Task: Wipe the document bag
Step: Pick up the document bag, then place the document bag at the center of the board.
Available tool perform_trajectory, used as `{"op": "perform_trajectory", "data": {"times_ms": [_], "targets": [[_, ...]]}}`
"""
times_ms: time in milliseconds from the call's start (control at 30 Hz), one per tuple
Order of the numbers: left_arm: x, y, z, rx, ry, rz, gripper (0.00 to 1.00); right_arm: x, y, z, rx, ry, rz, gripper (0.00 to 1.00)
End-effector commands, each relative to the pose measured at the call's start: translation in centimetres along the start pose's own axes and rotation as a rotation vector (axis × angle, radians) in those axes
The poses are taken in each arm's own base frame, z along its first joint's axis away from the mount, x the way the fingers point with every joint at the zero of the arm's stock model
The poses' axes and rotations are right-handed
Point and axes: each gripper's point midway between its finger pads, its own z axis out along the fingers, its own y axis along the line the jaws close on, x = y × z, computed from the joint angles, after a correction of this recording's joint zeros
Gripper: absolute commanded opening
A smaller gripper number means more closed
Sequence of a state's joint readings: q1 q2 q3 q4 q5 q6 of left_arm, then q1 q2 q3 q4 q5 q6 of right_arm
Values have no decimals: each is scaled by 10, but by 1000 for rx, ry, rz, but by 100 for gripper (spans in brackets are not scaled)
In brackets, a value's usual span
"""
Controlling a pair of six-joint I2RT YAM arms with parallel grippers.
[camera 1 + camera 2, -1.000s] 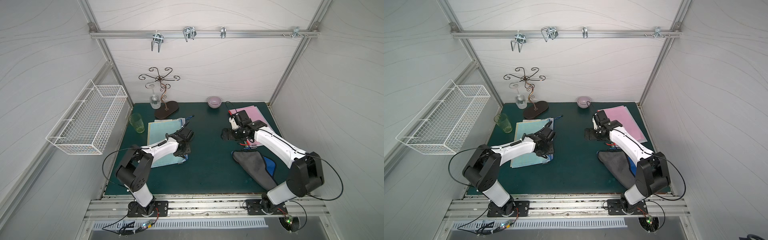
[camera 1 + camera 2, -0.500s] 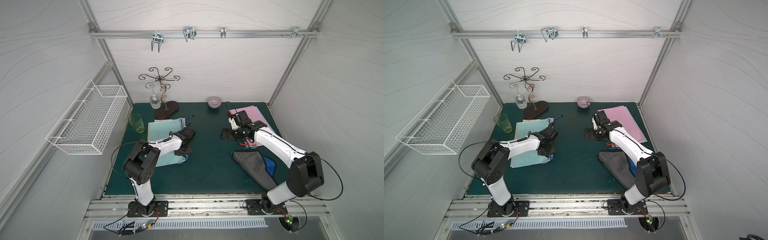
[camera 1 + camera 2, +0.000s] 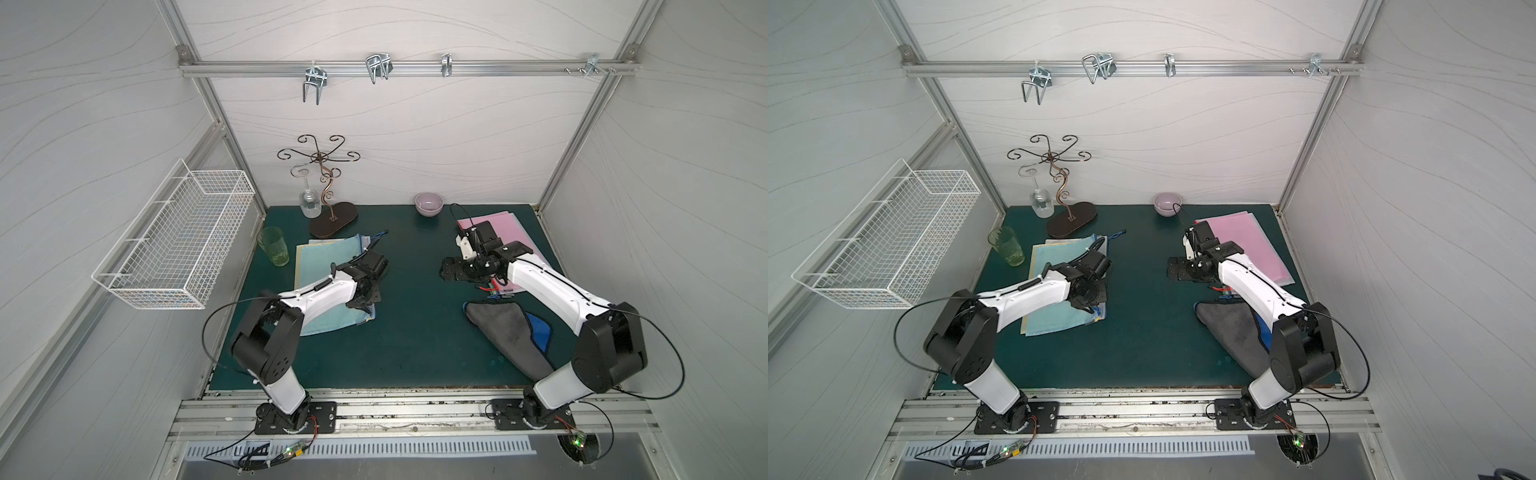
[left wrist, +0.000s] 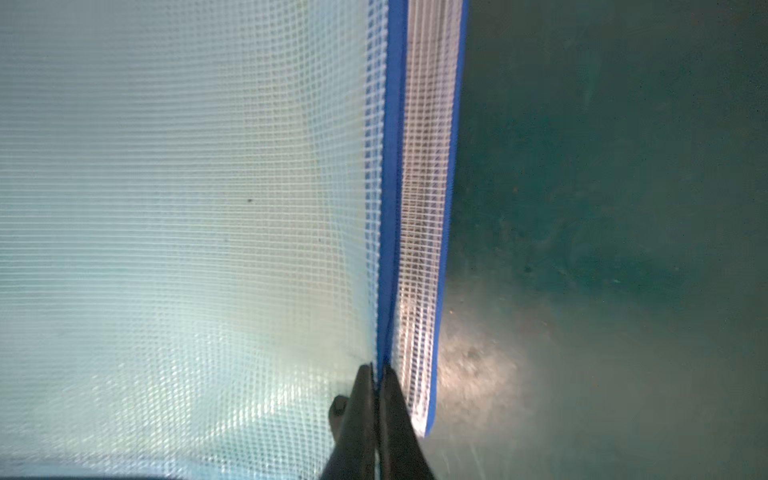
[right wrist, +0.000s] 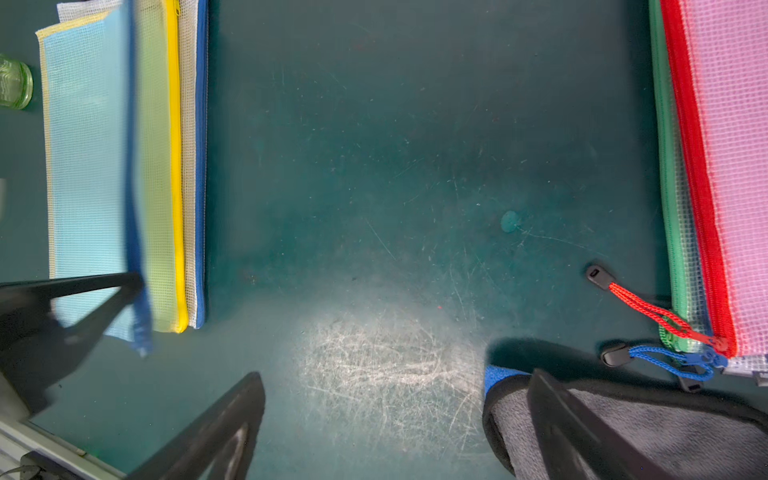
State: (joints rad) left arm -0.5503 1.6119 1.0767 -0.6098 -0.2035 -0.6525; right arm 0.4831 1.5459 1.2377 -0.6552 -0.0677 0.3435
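**Left fingers point(image 4: 359, 409) now clamped on the top document bag point(image 3: 320, 266)**

A second ago they were part-open over the stack. Now they pinch the bag's blue zip edge point(image 4: 390, 166), which looks lifted slightly off the bag beneath. The bag is on top of the stack just beside the green cup point(image 3: 273, 251), gripped on the side farthest from the cup. Right fingers point(image 5: 224, 428) are unchanged: spread wide, holding nothing, over bare desk point(image 3: 415, 332) well apart from the cup. The grey cloth point(image 3: 507, 332) lies flat across the desk from the cup, untouched. My read: the grasp is done and wiping hasn't started. Likely next is pulling the bag clear, then the right arm fetching the cloth. Risk: the thin edge pinch slips, or it drags the bag underneath.
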Motion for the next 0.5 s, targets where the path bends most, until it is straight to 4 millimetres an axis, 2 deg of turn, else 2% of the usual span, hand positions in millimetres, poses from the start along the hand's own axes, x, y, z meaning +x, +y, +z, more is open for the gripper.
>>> {"op": "perform_trajectory", "data": {"times_ms": [0,167,300,467], "targets": [[-19,2,-41,42,-81,0,0,7,7,7,-19,30,-7,99],[-3,-26,-67,219,-10,-37,0,14,2,2,8,40,0,99],[26,-76,-81,359,54,-27,0,28,-16,-13,104,65,35,99],[59,-141,-70,529,157,-100,0,65,-46,-29,247,123,117,99]]}}
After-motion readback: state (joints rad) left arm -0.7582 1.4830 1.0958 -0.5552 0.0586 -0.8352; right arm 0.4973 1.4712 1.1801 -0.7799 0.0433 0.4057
